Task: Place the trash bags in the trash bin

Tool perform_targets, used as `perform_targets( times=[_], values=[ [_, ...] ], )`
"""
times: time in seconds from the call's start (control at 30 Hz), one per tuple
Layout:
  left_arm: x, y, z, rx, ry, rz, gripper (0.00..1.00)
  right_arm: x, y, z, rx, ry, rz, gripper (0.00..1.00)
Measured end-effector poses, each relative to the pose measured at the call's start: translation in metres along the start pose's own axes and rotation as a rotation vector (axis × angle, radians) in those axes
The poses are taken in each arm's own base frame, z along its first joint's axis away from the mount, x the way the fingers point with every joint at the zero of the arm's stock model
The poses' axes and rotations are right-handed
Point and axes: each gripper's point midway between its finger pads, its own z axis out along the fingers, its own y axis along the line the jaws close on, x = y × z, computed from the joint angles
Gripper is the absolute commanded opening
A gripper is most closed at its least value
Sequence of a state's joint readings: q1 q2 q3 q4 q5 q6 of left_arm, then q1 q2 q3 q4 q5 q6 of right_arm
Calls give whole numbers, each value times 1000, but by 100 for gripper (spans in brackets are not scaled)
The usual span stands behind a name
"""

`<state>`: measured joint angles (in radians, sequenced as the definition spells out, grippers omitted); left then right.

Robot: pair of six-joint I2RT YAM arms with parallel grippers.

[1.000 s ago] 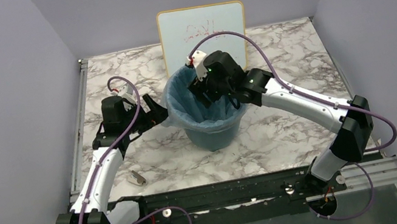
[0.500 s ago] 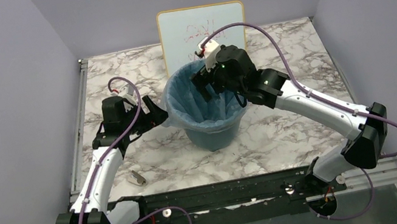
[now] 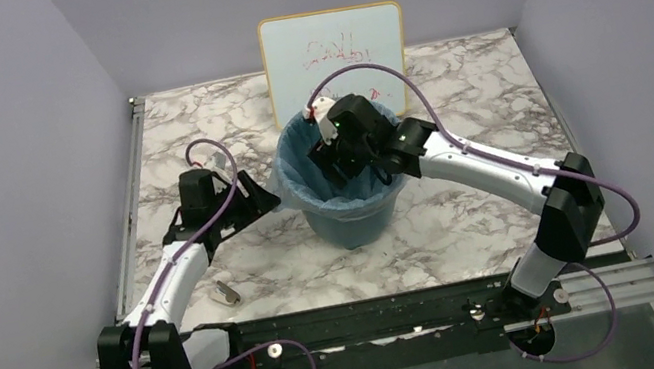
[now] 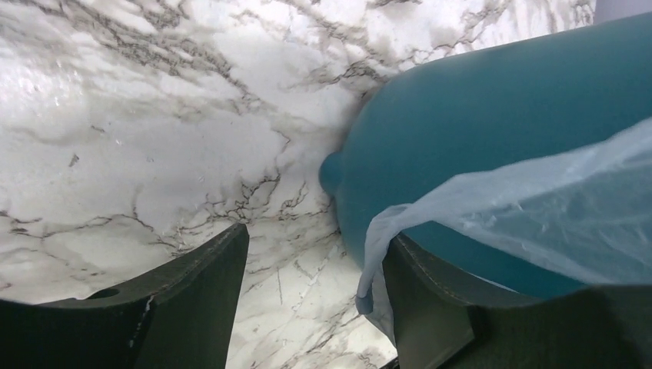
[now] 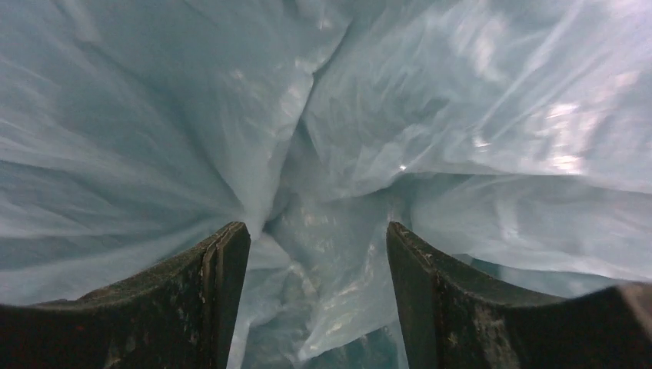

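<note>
The teal trash bin stands mid-table, lined by the light-blue trash bag whose edge folds over the rim. My left gripper sits at the bin's left side, just under the rim, open. In the left wrist view the bag's hem hangs against the inner face of the right finger, beside the bin's wall. Marble shows through the gap of the left gripper. My right gripper reaches down inside the bin, open. Crinkled bag film fills the right wrist view around the right gripper, loose between the fingers.
A whiteboard with red scribbles leans against the back wall right behind the bin. A small grey object lies on the marble near the left arm's base. Grey walls close in the left, right and back sides.
The right gripper lifted toward the bin's back rim, then dropped back down inside the bag. The left gripper edged closer to the bin and its jaws narrowed.
</note>
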<state>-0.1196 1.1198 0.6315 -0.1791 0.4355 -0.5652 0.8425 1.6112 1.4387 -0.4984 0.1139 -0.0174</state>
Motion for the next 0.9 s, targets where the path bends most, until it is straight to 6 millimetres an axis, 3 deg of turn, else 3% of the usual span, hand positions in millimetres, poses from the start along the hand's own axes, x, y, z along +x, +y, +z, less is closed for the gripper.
perform_targets(
  times=[0.17, 0.4, 0.7, 0.9],
  values=[
    [17, 12, 13, -4, 41, -70, 64, 21, 8, 12, -35, 77, 7, 62],
    [17, 8, 18, 30, 49, -79, 65, 34, 20, 22, -94, 117, 9, 62],
    [15, 4, 17, 45, 46, -73, 65, 121, 34, 64, -147, 343, -24, 58],
    [12, 0, 15, 59, 39, -67, 66, 136, 38, 75, -167, 388, -32, 60]
  ],
)
